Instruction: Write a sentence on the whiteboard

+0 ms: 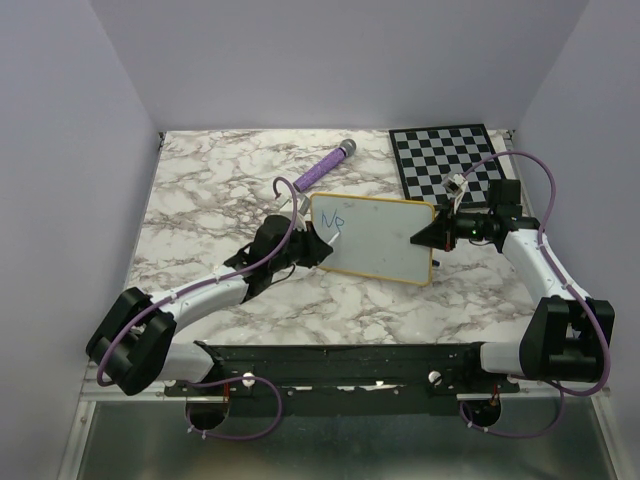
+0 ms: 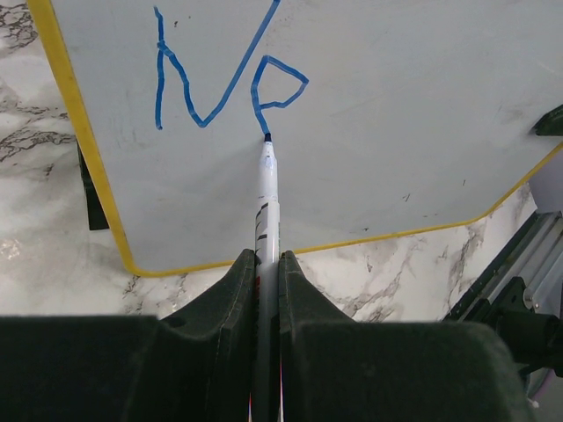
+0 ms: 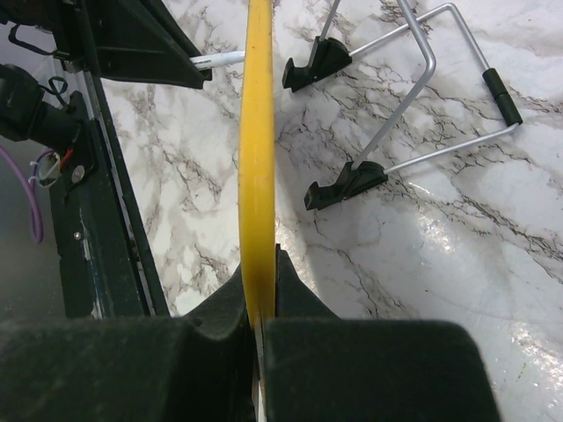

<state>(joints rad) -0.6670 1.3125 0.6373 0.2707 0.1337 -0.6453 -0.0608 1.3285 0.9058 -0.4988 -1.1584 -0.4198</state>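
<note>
Reads "N" in thin blue lettering (image 2: 201, 121) near the left end of the whiteboard (image 2: 396, 105), then a looped second letter, something like a "p". No brand or label legible anywhere. Shows a smooth matte white writing face with a few dark specks, bordered by a thin yellow frame with rounded corners.

About the middle of the table (image 1: 210, 200), a little toward the right edge: the whiteboard, tilted up from the glossy marble-patterned top.

Pinches a slim white marker pen (image 2: 266, 193) between the left fingers (image 2: 224, 299), pressed tight on its barrel, with the dark tip touching the foot of the loop. Clamps the right edge of the yellow frame between the right fingers (image 3: 290, 303), seen edge-on.

Behind the board, a bent silver wire stand (image 3: 422, 97) with black feet on the marble. At the far right corner, a flat black-and-white checkered board (image 1: 445, 160). Near the far edge, a purple cylinder (image 1: 325, 168) lying diagonally.
</note>
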